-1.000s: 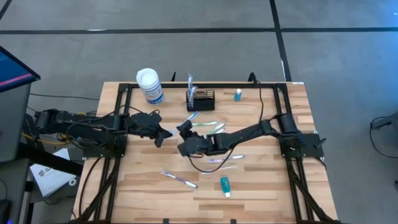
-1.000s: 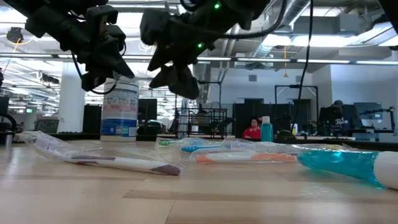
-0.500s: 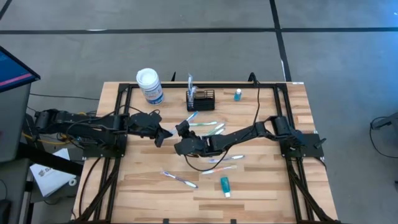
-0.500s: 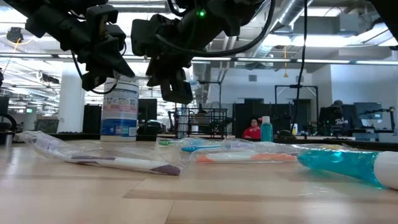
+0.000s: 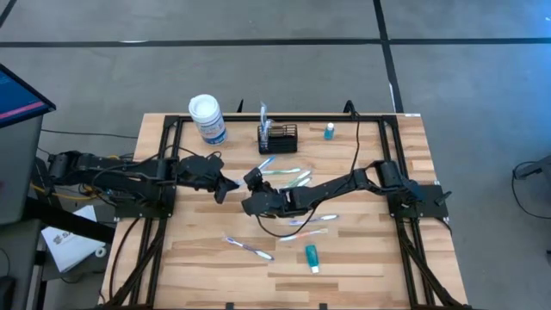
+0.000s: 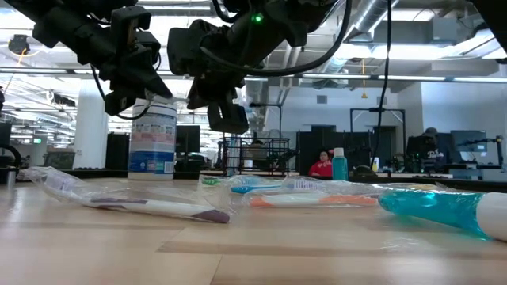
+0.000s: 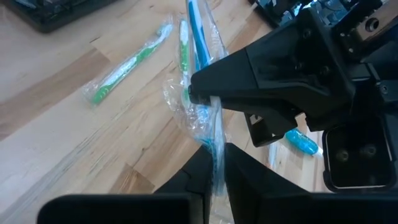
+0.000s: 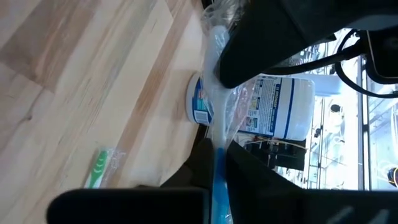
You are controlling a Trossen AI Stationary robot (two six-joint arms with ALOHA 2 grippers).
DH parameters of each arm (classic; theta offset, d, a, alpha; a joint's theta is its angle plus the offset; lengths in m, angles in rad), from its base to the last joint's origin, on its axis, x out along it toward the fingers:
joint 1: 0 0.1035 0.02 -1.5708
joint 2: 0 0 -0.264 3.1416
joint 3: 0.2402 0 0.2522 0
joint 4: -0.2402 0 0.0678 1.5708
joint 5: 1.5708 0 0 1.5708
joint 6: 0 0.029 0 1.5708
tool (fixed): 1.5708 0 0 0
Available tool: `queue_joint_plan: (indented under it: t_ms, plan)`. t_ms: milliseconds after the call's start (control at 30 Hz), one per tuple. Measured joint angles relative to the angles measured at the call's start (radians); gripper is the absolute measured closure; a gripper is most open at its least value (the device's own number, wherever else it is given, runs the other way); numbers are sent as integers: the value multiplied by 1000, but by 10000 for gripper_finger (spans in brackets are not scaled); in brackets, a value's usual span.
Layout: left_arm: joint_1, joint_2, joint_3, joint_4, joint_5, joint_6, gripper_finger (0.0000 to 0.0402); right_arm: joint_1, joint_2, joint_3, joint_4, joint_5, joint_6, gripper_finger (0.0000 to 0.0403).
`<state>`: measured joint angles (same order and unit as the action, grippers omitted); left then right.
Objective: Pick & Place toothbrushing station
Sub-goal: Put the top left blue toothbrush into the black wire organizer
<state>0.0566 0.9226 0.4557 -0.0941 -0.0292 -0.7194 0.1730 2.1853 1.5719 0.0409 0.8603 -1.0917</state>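
Here both grippers meet over the table's middle, each clamped on the same wrapped blue toothbrush [image 7: 214, 140]: the left gripper [image 5: 225, 188] pinches one end and the right gripper [image 5: 250, 178] has its fingers together on the other, the crinkled plastic sleeve bunched between them. The toothbrushing station [image 5: 277, 137], the black mesh basket, stands at the far edge, well apart, beside the white-lidded canister [image 5: 207, 118]. The risk, as I judge it, is the handover: if neither lets go, a pull could tear the wrapper; if the brush slides inside its sleeve, it may tilt and miss the narrow basket.
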Motion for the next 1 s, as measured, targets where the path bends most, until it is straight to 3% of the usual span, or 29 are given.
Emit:
queue_joint_plan:
  t_ms: [433, 1000]
  plan:
    - [0, 0, 0, 8, 0, 26, 314, 0, 0, 0, -16, -2, 46, 393]
    - [0, -156, 0, 60, -30, 122, 309, -13, -61, -1, -123, -47, 194, 393]
